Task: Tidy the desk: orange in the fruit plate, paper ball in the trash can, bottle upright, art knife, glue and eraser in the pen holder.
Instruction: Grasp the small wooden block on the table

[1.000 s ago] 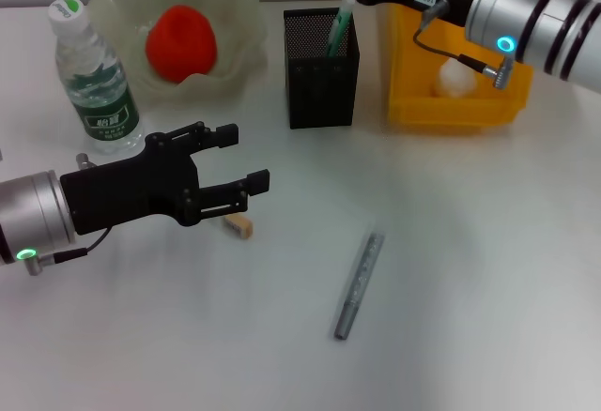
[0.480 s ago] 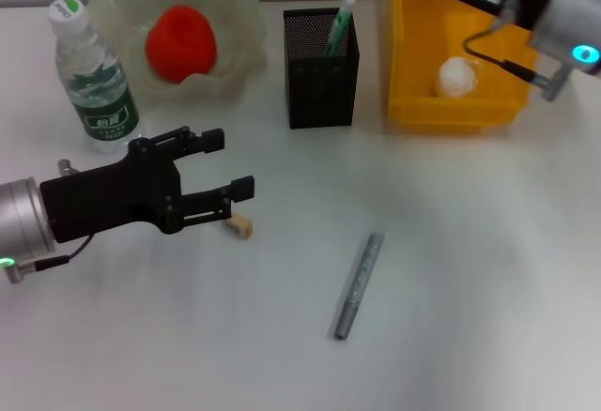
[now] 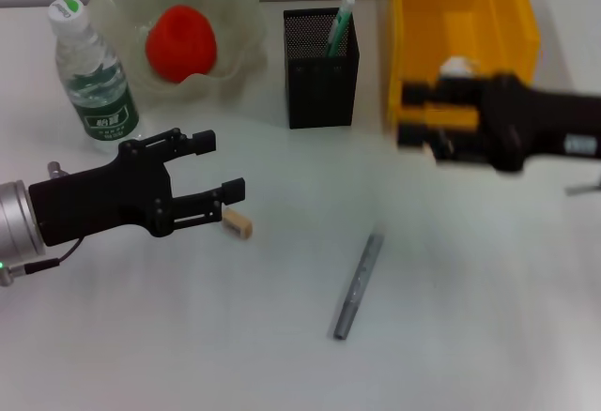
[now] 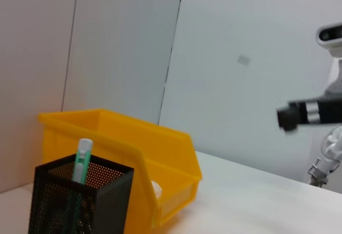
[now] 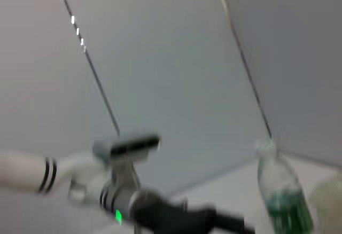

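Head view alone shows eraser (image 3: pixel 238 224) beside open left hand (image 3: pixel 218 163)

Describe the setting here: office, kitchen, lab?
Likely a lab mock-up of an office desk: a white tabletop against plain grey wall panels, set with a black mesh pen holder, a yellow trash can and a glass fruit plate.

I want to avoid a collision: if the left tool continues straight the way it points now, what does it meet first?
Probably the pen holder: it stands ahead of the fingertips of the open left tool. Height above the table is unclear, so it may pass over.
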{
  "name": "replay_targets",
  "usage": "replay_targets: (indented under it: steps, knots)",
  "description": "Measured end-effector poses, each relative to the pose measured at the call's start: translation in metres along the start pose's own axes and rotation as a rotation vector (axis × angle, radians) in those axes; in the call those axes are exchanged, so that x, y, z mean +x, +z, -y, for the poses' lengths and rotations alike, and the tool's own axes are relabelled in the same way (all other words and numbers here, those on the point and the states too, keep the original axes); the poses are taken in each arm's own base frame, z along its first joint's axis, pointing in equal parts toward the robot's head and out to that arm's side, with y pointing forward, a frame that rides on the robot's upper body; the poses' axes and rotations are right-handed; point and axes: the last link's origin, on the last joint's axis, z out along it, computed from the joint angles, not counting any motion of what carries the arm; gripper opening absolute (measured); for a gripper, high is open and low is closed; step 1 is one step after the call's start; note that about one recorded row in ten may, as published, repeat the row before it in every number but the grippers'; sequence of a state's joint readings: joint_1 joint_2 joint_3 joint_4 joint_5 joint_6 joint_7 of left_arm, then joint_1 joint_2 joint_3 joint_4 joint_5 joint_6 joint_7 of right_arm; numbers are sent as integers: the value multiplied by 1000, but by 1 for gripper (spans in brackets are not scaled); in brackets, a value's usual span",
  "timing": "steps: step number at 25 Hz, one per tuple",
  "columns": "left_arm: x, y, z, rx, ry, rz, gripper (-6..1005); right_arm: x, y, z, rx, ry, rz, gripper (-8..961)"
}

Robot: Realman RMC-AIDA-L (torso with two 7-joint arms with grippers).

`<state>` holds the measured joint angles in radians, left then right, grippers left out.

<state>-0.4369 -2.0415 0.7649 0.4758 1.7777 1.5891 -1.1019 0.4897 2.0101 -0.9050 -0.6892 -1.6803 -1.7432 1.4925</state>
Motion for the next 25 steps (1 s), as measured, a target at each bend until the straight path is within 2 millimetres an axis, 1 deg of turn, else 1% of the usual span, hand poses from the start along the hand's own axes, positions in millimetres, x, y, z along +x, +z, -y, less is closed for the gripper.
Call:
replay_targets:
  steps: [1, 4, 5, 6, 7, 8, 11, 13, 16, 18, 20, 23, 24, 25]
  knots:
    - [0, 0, 0, -2, 0, 2, 802, 0, 0, 0, 0, 0, 0, 631]
    - [0, 1, 0, -13, 2, 18, 802, 14, -10, -5, 5, 15, -66, 631]
    - [0, 1, 0, -13, 2, 18, 801, 23, -15, -6, 13, 31, -102, 631]
    - [0, 1, 0, -13, 2, 18, 801, 23, -15, -6, 13, 31, -102, 630]
    - [0, 1, 0, -19, 5, 30, 801, 26, -17, -6, 20, 37, -115, 630]
    - [3, 5, 2, -42, 7, 86, 801, 31, -20, -5, 41, 50, -136, 630]
    - [6, 7, 3, -50, 10, 108, 801, 35, -21, -4, 54, 59, -152, 630]
    - [15, 13, 9, -75, -13, 202, 801, 40, -21, -3, 65, 68, -175, 630]
    - [18, 14, 11, -75, -27, 226, 801, 43, -22, -3, 74, 73, -181, 630]
    - [24, 17, 17, -65, -80, 305, 801, 46, -23, -2, 92, 77, -183, 630]
    - [24, 18, 18, -67, -89, 325, 801, 46, -23, -2, 97, 77, -183, 630]
    - [23, 29, 17, -88, -99, 411, 800, 47, -23, -1, 104, 70, -185, 629]
    - [23, 29, 17, -88, -99, 411, 800, 47, -23, -1, 104, 70, -185, 629]
    - [21, 32, 19, -83, -75, 444, 800, 48, -23, -1, 104, 70, -185, 629]
